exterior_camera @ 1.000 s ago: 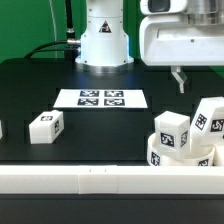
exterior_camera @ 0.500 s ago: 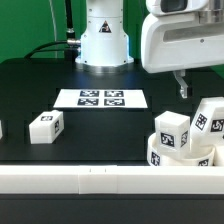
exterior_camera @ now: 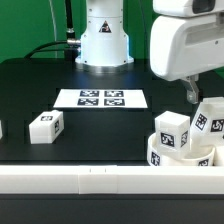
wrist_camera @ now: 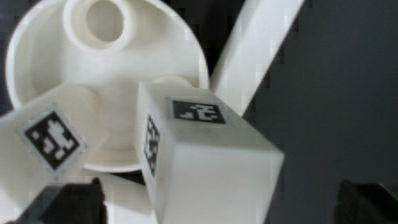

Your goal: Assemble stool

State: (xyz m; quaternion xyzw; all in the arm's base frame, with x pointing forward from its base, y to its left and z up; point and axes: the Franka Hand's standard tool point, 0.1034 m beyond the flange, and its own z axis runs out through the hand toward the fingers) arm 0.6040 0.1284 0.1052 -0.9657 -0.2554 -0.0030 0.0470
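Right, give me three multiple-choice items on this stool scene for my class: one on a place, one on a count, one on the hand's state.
1. Where is the loose leg?
A. On the seat
B. On the marker board
C. On the table, off the marker board toward the exterior view's left

2. How many legs stand on the seat?
A. One
B. Two
C. Four

3. How is the hand?
A. Open, gripping nothing
B. Shut on the loose leg
C. Shut on the seat

Answers:
1 C: it lies alone on the dark table, beside the board.
2 B: two tagged blocks sit on the disc.
3 A: the wrist view shows its fingertips wide apart, above the parts.
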